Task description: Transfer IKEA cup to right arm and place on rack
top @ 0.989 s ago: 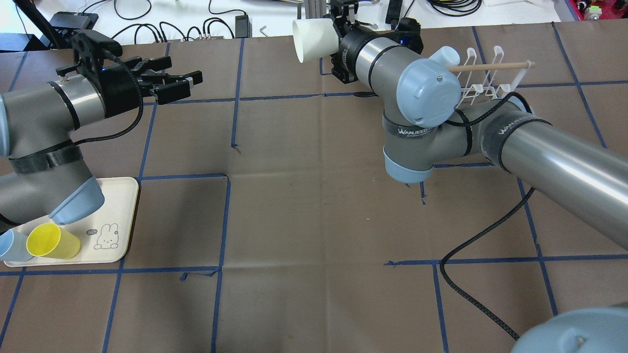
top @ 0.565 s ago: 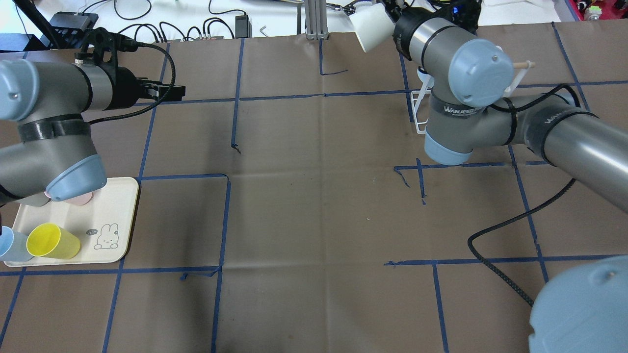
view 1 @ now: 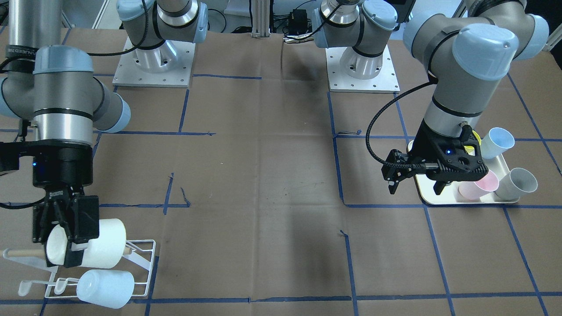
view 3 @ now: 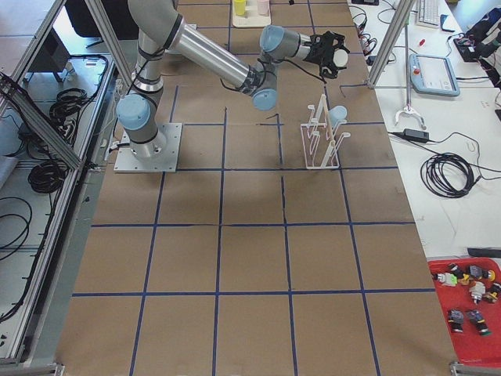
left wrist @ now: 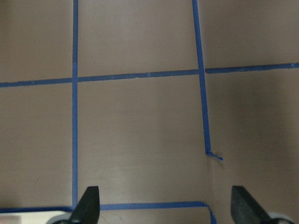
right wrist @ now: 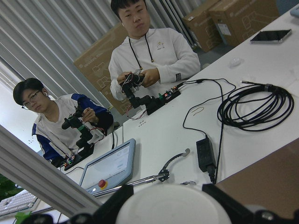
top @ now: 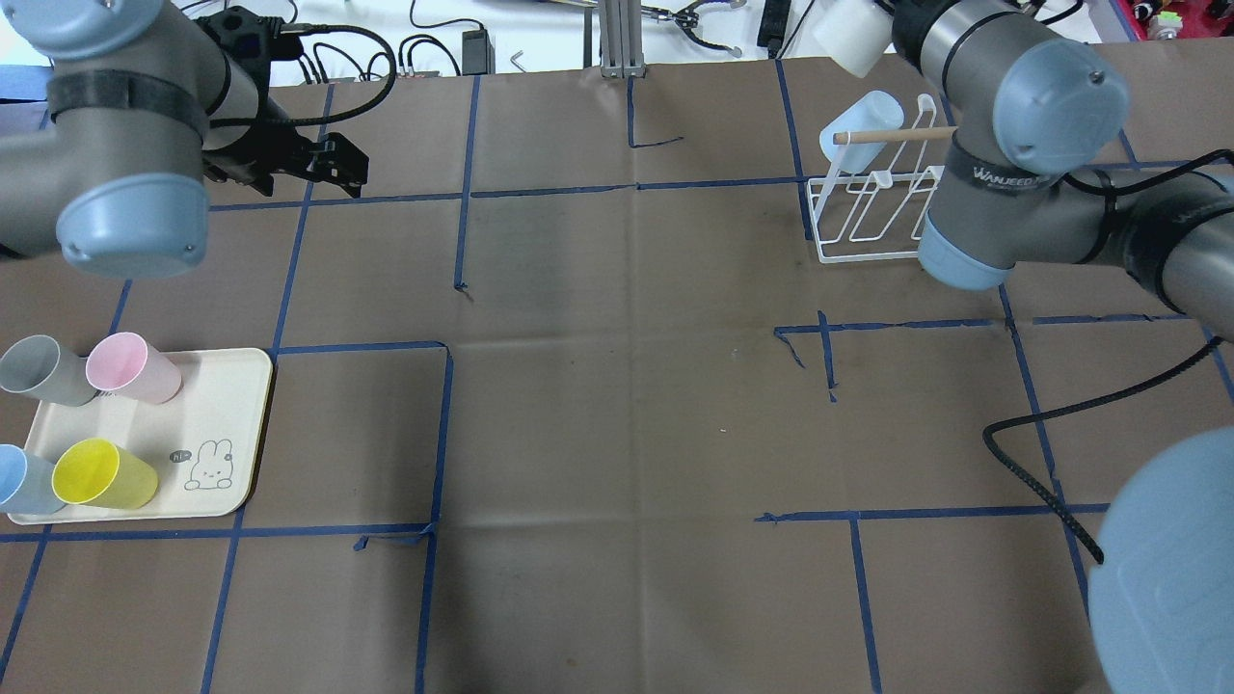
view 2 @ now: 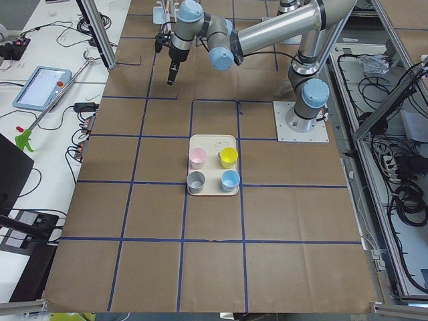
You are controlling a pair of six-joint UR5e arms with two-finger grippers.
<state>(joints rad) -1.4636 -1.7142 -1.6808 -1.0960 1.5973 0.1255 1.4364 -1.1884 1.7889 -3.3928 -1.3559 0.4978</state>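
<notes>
Lower left, front view: right gripper (view 1: 65,245) fingers clamped on white cup (view 1: 103,250) near its base, cup lying sideways high up, off to one side of the rack (view 1: 147,259) (a pale cup (view 1: 105,287) hangs there). Left gripper (view 1: 415,188), right side: fingers spread.

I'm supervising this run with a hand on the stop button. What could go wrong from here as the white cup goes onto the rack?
1. The white cup in the right tool hangs sideways still well away from the dowel and the pale blue cup already on the rack; lowering could bump either.
2. The grip looks to be near the base only, so the cup may slip.
3. The open left tool hovers well away from the pink cup but could tip it if lowered there.
</notes>
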